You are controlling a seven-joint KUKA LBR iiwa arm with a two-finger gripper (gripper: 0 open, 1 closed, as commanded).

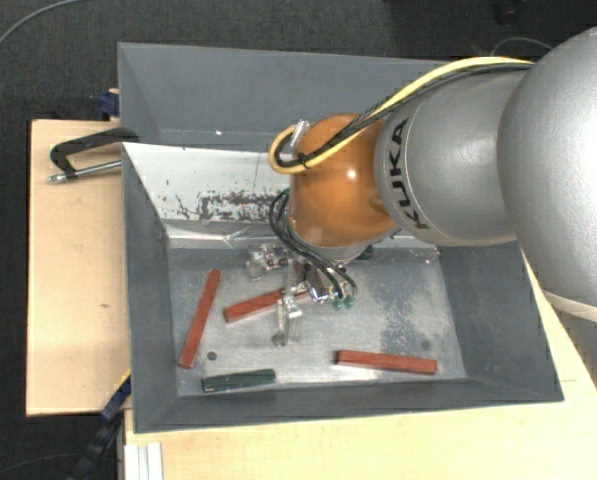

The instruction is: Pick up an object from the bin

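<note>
The end effector (286, 318) hangs low over the scuffed grey floor of the bin (408, 308), at the right end of a short red stick (250, 309) lying mid-floor. Whether it is spread or pinching cannot be told. Dark carpet (58, 58) lies beyond the bin's far wall.

Grey metal bin (146, 288), sloped walls, flat scuffed floor. Lying on the floor: left red stick (200, 318), set at a slant; middle red stick (250, 309) near the centre; right red stick (386, 363) along the front. Dark green stick (239, 379) at the front left, well apart from the right red stick.
</note>
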